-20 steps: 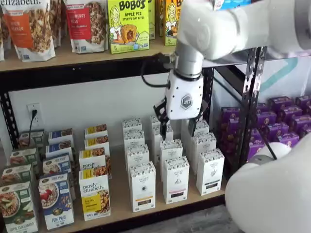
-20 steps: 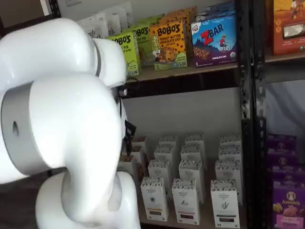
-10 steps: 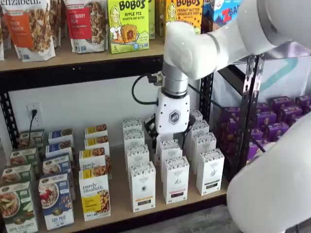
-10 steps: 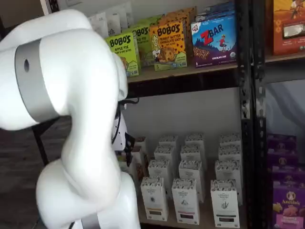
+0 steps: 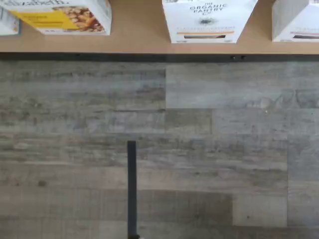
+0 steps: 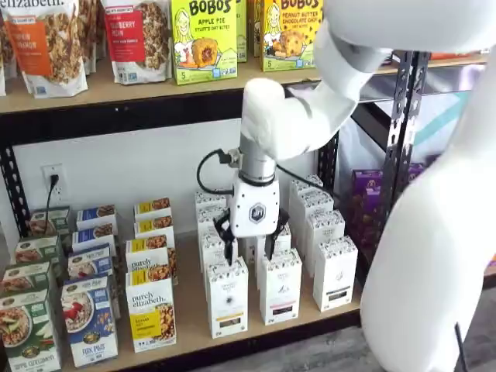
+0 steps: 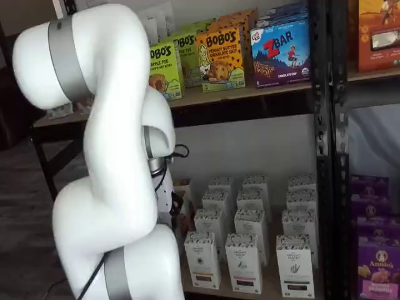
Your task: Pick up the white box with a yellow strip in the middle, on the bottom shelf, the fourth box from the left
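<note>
The white box [image 6: 228, 298] stands at the front of the bottom shelf [image 6: 188, 314], a tall white carton with a speckled top and a pale tan strip low on its front. It also shows in a shelf view [image 7: 202, 259] and in the wrist view [image 5: 207, 20], where its yellow strip is plain. My gripper [image 6: 250, 249] hangs just above and slightly behind the box's top, with its black fingers [image 6: 230, 249] apart and empty. In a shelf view [image 7: 175, 203] the gripper is mostly hidden behind the arm.
A purely elizabeth box [image 6: 151, 310] stands just left of the white box, and a white carton with a dark strip [image 6: 280, 287] just right. More white cartons stand in rows behind. The wrist view shows the shelf's black rail [image 5: 149, 57], grey plank floor and a thin black bar [image 5: 131, 189].
The gripper has moved left and down, from over the cartons further right and back to just above the front white box. The arm has swung left with it.
</note>
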Robot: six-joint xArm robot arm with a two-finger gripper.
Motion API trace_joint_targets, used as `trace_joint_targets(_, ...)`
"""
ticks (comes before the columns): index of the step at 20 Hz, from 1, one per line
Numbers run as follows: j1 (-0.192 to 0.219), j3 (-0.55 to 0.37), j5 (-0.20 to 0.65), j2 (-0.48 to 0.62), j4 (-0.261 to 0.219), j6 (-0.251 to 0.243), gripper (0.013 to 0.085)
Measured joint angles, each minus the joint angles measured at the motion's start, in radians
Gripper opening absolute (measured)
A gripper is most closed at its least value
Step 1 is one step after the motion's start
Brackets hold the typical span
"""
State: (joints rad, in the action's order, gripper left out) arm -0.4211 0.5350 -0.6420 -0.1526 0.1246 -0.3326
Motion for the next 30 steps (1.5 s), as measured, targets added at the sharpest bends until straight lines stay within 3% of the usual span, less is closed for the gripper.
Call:
trace_joint_targets(11,0.064,0.133,0.148,0.301,-0.061,0.024,0.0850)
trace_joint_targets(16,0.100,0.200,0.208,0.421,-0.041,0.080,0.0850)
trace_joint_targets(24,0.153,0.296,0.234,0.552,-0.040,0.135,0.0850)
trace_joint_targets(30,0.165,0.377,0.228,0.638,-0.034,0.154,0.0850)
